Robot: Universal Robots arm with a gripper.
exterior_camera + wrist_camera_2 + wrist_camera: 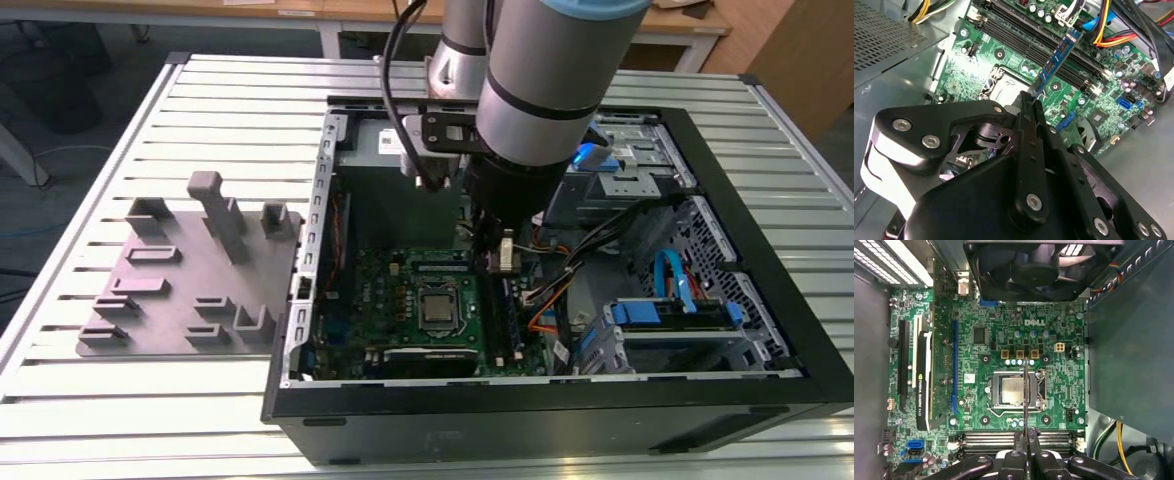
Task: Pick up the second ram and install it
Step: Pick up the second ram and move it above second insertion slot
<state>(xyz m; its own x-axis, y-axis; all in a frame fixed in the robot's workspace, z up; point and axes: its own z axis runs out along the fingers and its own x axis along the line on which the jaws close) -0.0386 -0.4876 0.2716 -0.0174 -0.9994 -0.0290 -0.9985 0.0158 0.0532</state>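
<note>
Closest to the lens in the second wrist view is the claw (1031, 102), its black linkage plates bolted in layers and its two fingers drawn together, clamped on one end of the second ram (1058, 60). The stick juts out past the fingertips at a slant, showing a blue-green face with a row of small chips, and hangs over the green motherboard (1004, 55) with its far end above the long dark memory slots (1019, 30). Whether that end touches a slot I cannot tell. Orange and yellow cables (1114, 30) lie beyond the slots. In the first wrist view the claw (1025, 434) grips the ram (1025, 390) edge-on, a thin dark line crossing the silver processor socket (1011, 390). The memory slots (989, 440) run crosswise just beside the fingertips. A black fan (1019, 265) sits at the far edge of the motherboard (984, 340), and a black expansion card (921, 375) stands in a slot to one side. In the exterior view the arm reaches down into the open computer case (534, 410), which lies on the slatted metal bench (160, 420), with the claw (501, 255) low over the motherboard (400, 290) on the exterior view's right of the processor socket (441, 308). A grey fixture block (187, 280) with upright posts rests on the bench just beside the case, on the exterior view's left.
</note>
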